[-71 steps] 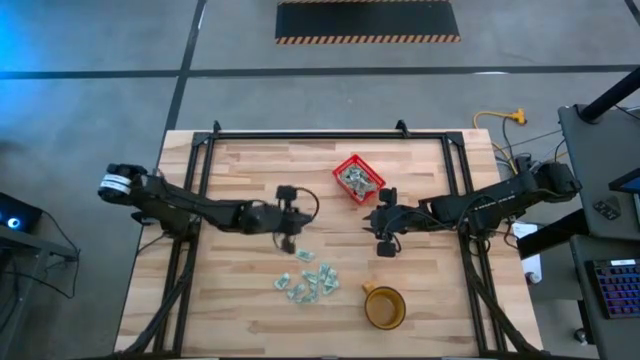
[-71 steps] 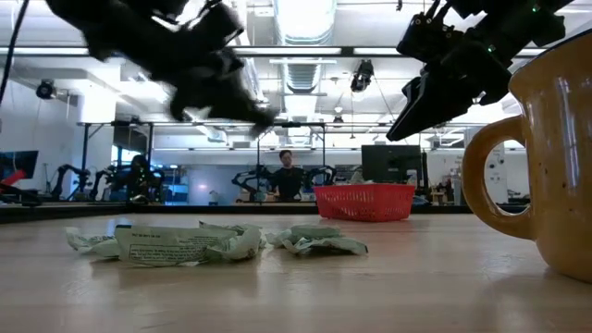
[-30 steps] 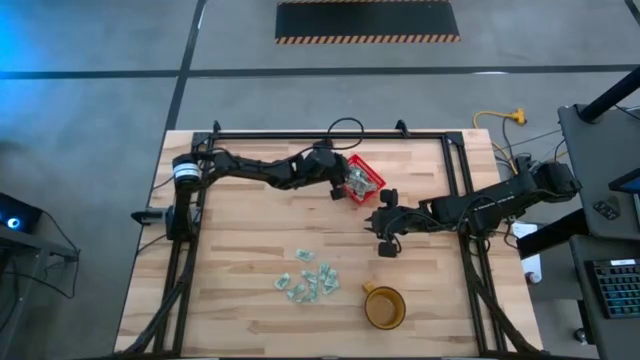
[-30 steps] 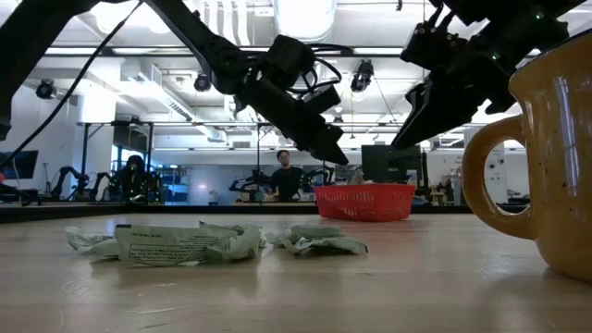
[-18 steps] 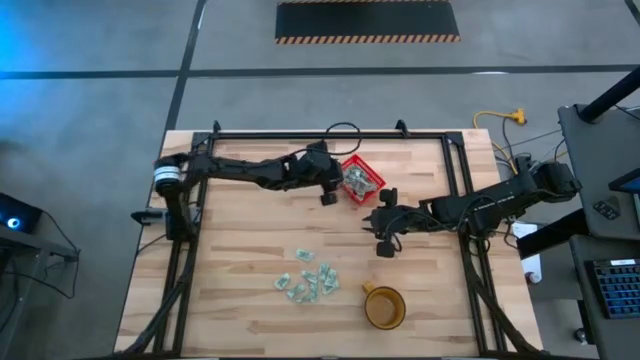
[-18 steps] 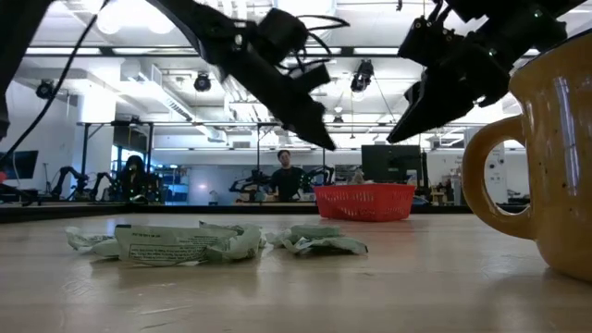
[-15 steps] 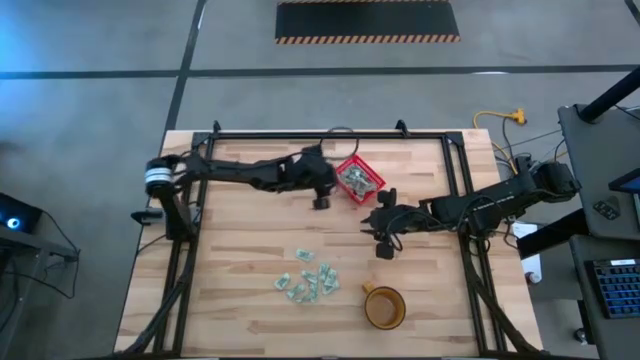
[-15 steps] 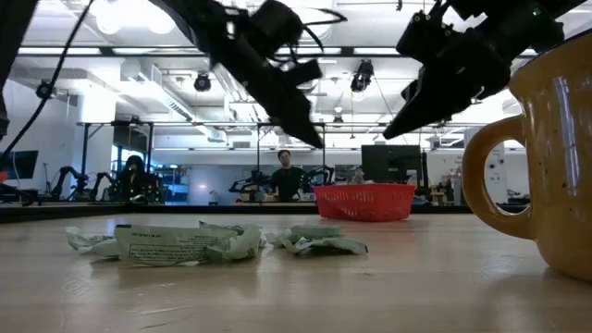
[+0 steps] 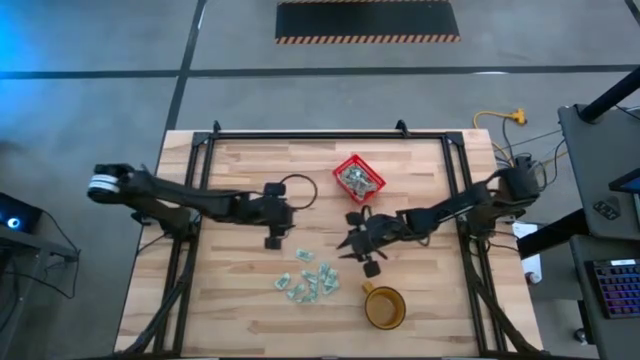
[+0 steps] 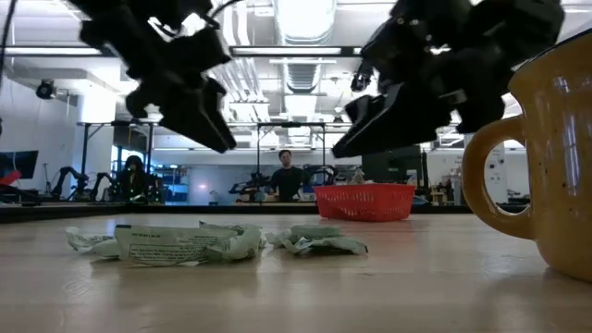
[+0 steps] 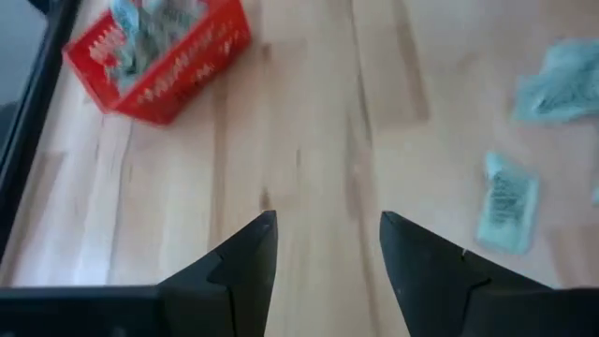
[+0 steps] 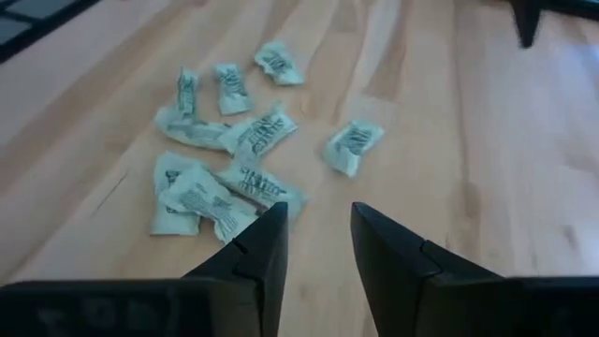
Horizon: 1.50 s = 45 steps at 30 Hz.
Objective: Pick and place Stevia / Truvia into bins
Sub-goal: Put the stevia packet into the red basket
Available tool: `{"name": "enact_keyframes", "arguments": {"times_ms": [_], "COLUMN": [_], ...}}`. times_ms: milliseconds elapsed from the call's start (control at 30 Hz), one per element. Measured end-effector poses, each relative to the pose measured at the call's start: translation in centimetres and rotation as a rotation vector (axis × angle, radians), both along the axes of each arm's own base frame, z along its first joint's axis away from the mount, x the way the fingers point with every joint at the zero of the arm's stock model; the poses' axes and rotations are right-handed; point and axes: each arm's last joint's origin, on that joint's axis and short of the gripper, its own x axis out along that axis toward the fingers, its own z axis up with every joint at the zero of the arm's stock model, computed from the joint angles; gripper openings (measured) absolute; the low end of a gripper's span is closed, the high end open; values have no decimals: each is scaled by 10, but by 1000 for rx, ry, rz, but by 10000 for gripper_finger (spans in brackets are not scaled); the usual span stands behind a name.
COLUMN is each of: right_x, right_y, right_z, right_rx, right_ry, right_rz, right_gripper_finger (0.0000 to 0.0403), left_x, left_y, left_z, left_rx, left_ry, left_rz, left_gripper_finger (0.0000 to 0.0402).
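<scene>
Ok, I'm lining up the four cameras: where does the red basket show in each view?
High view: red basket, upper middle of the table.
Low view: far back, right of centre.
Left wrist view: upper left corner.
Right wrist view: not in it.
Shared landmark: the loose sachets.

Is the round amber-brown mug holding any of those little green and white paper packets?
No. From above, the round amber-brown mug looks empty, while the packets lie loose on the wooden table and in the small red basket.
</scene>
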Motion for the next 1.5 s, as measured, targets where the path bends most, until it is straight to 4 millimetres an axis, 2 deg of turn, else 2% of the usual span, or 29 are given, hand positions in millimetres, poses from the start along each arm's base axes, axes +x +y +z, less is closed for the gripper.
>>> {"name": "enact_keyframes", "arguments": {"times_ms": [200,367,500,567,667,900,1100,1500], "right_x": [36,57,70,75,82,96,95,90], "right_y": [8,13,15,16,17,19,18,13], "right_z": [-6,-14,-20,-24,-29,-33,-32,-16], "right_rx": [24,47,40,35,24,11,8,-117], "right_ry": [3,70,179,249,337,407,418,400], "right_rz": [72,118,119,116,111,105,103,31], "right_gripper_finger": [119,135,153,161,171,177,152,53], "left_x": [-28,-37,-41,-36,-37,-34,-33,-33], "left_y": [-1,0,0,-1,-1,-1,-1,-1], "left_z": [6,19,19,21,13,11,12,11], "left_rx": [-9,-13,-13,-16,-13,-12,-13,-13], "left_ry": [-104,-160,-144,-165,-121,-107,-119,-118], "left_rz": [0,-1,-2,-3,-4,-6,-6,-6], "left_gripper_finger": [173,173,173,173,173,173,173,173]}}
